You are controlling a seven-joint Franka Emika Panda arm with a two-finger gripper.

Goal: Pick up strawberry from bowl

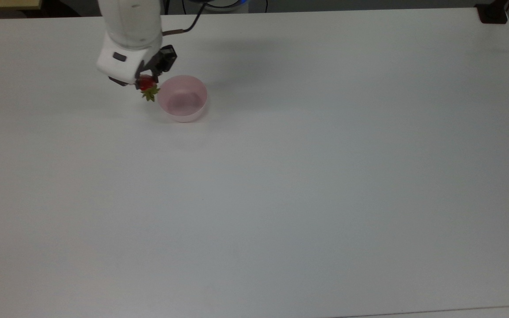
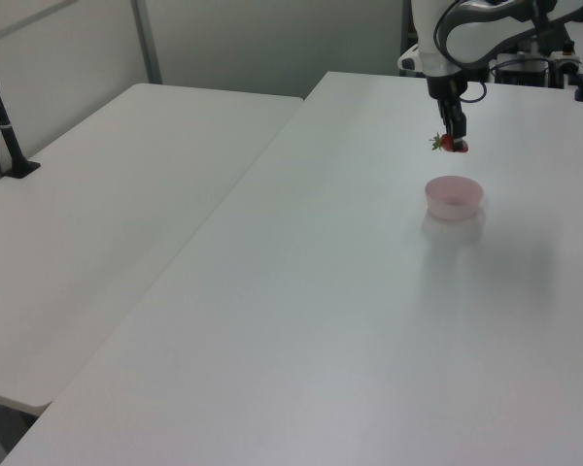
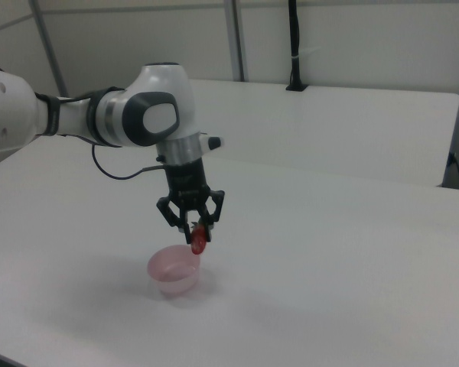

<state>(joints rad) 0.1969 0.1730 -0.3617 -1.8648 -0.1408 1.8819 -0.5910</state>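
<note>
Red fruit: the strawberry (image 1: 147, 83) is pinched between the two fingers of the hand (image 1: 145, 84), its green leafy cap (image 1: 150, 93) sticking out below the fingers in the top view.
Height: in the left view the strawberry (image 2: 449, 143) hangs in the air clear above the bowl (image 2: 454, 197), touching neither it nor the table (image 2: 301, 291); in the right view the strawberry (image 3: 199, 239) sits just over the bowl's rim.
Position from above: in the top view the strawberry lies just off the bowl's edge on the top view's left, outside the rim.
Hand: fingers point down and are closed on the fruit; in the right view the hand (image 3: 196, 229) shows dark fingers gripping the red berry from both sides.
Bowl: pale pink and round (image 1: 182, 104), standing upright on the table with nothing inside it; in the right view the bowl (image 3: 174, 271) is below and a little left of the fingers.
Arm: white with dark joints (image 3: 141, 116), reaching in from the right view's left and bending down to the hand; a thin black cable (image 1: 183, 26) runs along it.
Table (image 1: 281, 176): white and bare around the bowl; a second white table (image 2: 107, 184) stands beside it on the left view's left.
</note>
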